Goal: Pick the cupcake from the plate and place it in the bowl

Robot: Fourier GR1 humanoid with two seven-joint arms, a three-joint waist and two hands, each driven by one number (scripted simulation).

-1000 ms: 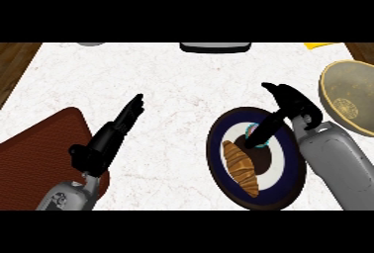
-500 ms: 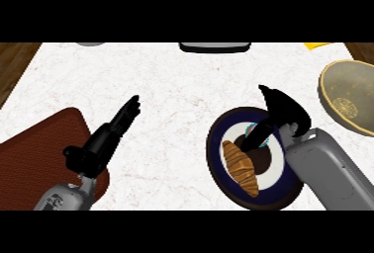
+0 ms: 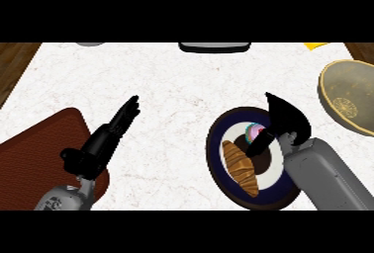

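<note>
- Head view, the step in hand: the right hand (image 3: 287, 120) hangs over the far right part of the round dark-blue plate with a pale centre (image 3: 219, 163), its thumb reaching down beside the small cupcake with pink and teal frosting (image 3: 255, 131). The fingers look partly curled, but the hand hides the contact, so I cannot tell whether they have closed on the cupcake.
- To do this well, the thumb and fingers should close on opposite sides of the cupcake, low on its body rather than on the frosting. Then it should go straight up, so as not to nudge the brown ridged croissant (image 3: 242, 168) lying just beside it.
- Head view, the other hand: the left hand (image 3: 116, 124) lies over the white marbled counter (image 3: 175, 84) with fingers straight, holding nothing, near the reddish-brown mat (image 3: 36, 143).
- Head view, containers: the plate holds the cupcake at its far side and the croissant along its left, reaching to the near side. The tan round bowl with a patterned inside (image 3: 349, 94) stands at the right edge, apart from the plate; nothing loose shows in it.
</note>
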